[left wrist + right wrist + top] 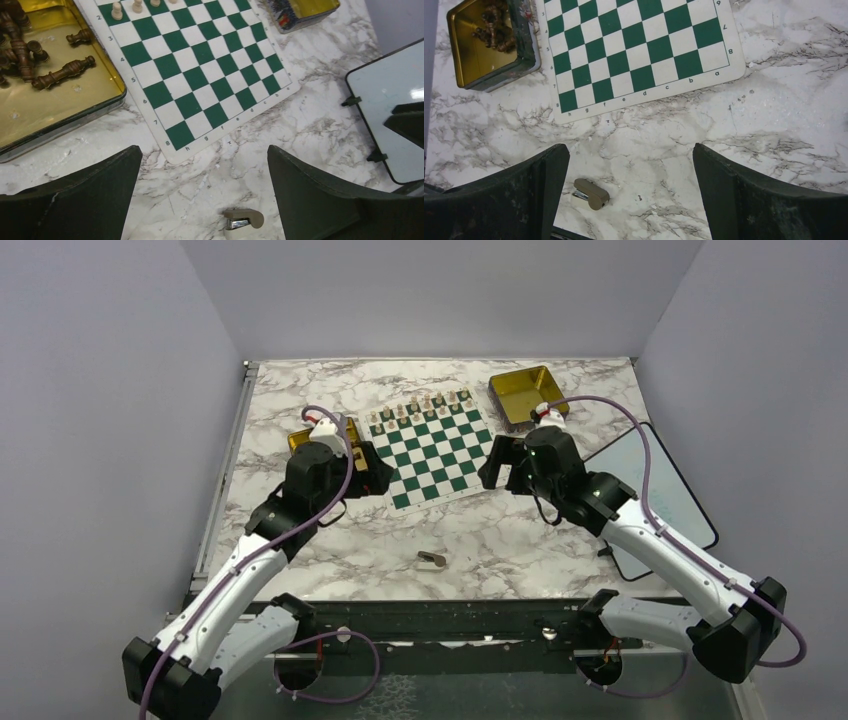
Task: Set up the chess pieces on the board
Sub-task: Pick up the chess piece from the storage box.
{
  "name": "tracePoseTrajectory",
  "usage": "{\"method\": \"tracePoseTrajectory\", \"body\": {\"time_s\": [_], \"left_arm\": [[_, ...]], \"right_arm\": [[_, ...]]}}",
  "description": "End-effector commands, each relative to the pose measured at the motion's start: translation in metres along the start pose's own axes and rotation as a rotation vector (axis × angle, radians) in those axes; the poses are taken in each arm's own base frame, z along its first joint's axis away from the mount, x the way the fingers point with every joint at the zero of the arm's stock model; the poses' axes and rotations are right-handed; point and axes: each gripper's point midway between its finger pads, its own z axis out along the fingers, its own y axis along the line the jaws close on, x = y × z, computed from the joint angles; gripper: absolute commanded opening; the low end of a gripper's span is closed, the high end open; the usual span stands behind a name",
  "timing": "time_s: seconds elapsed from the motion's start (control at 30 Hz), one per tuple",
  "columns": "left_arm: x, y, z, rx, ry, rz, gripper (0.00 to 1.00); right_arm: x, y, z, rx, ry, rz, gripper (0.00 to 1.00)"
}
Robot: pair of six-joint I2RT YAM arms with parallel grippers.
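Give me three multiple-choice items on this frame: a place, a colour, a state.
1. The dark pieces lie: A. in the tin left of the board; B. standing on it; C. scattered before it.
2. The board's dark squares are: A. black; B. green; C. red.
3. The left gripper and right gripper are: A. both shut; B. each shut on a piece; C. both open, empty.
A: the left wrist view shows them lying in the tin.
B: the checks are green and white.
C: both pairs of jaws stand wide apart with nothing between.
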Motion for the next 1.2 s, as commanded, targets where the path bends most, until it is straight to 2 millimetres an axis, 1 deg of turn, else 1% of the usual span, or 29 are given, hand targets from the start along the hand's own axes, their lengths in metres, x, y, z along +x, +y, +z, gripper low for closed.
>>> {"method": "tracePoseTrajectory", "body": {"time_s": [0.0,0.03,0.1,0.17,0.27,0.37,0.43,0.47,0.53,0.6,0.77,0.9,1.03,1.17], "left_arm": [[-0.005,0.023,0.017,-0.153,0.017,0.011,0.94],[-0.006,0.027,0.023,-0.170,0.031,0.027,0.92],[-0.008,0.041,0.037,-0.228,0.058,0.035,0.87],[-0.012,0.060,0.050,-0.293,0.073,0.000,0.81],[-0.025,0.093,0.066,-0.402,0.049,-0.105,0.64],[-0.039,0.124,0.079,-0.508,0.003,-0.171,0.62],[-0.053,0.141,0.086,-0.579,-0.019,-0.137,0.59],[-0.056,0.149,0.089,-0.613,-0.020,-0.118,0.57],[-0.059,0.164,0.098,-0.655,-0.001,-0.082,0.55],[-0.057,0.177,0.110,-0.679,0.030,-0.066,0.54],[-0.052,0.195,0.136,-0.699,0.100,0.001,0.41],[-0.042,0.207,0.148,-0.729,0.162,0.028,0.38],[-0.024,0.211,0.160,-0.711,0.231,0.030,0.36],[-0.012,0.219,0.164,-0.727,0.268,0.045,0.34]], "right_arm": [[-0.010,0.013,-0.010,-0.071,-0.033,-0.006,1.00],[-0.010,0.014,-0.011,-0.083,-0.041,-0.010,1.00],[-0.011,0.016,-0.013,-0.105,-0.057,-0.013,1.00],[-0.011,0.018,-0.014,-0.122,-0.066,-0.020,1.00],[-0.011,0.023,-0.015,-0.146,-0.057,-0.039,1.00],[-0.013,0.029,-0.017,-0.175,-0.047,-0.063,1.00],[-0.015,0.033,-0.020,-0.198,-0.052,-0.077,1.00],[-0.016,0.033,-0.021,-0.205,-0.060,-0.080,1.00],[-0.018,0.035,-0.025,-0.230,-0.079,-0.094,1.00],[-0.020,0.039,-0.029,-0.262,-0.098,-0.110,1.00],[-0.026,0.043,-0.034,-0.292,-0.129,-0.128,1.00],[-0.026,0.042,-0.032,-0.275,-0.116,-0.132,0.99],[-0.025,0.042,-0.031,-0.272,-0.114,-0.123,0.99],[-0.023,0.041,-0.029,-0.268,-0.107,-0.116,0.99]]}}
